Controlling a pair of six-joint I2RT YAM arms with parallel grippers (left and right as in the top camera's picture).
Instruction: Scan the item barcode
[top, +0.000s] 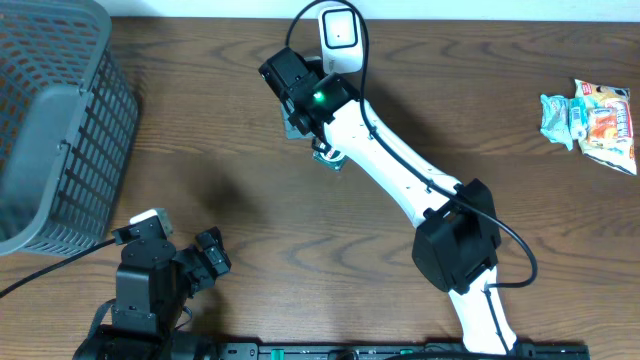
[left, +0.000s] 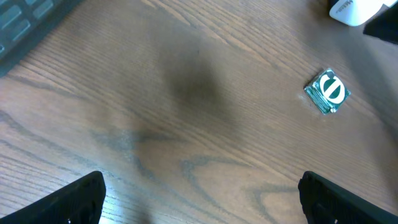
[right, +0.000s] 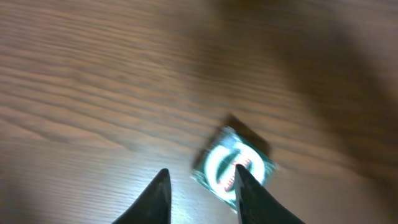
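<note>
On the desk (top: 250, 150), the grey basket (top: 60, 120) fills ten o'clock and your left gripper (left: 200, 186) waits at seven o'clock with its jaws spread wide and empty. The white scanner (top: 340, 35) stands at twelve o'clock. The small green-and-white box (left: 328, 91) lies flat near the middle, just on the scanner's six o'clock side. Your right gripper (right: 199, 169) hangs over it, jaws narrowly parted and gripping nothing. Judge the box as very light, firm-sided and probably slick, so pinch two opposite sides gently. You cannot see a barcode here, so leave both faces uncovered.
</note>
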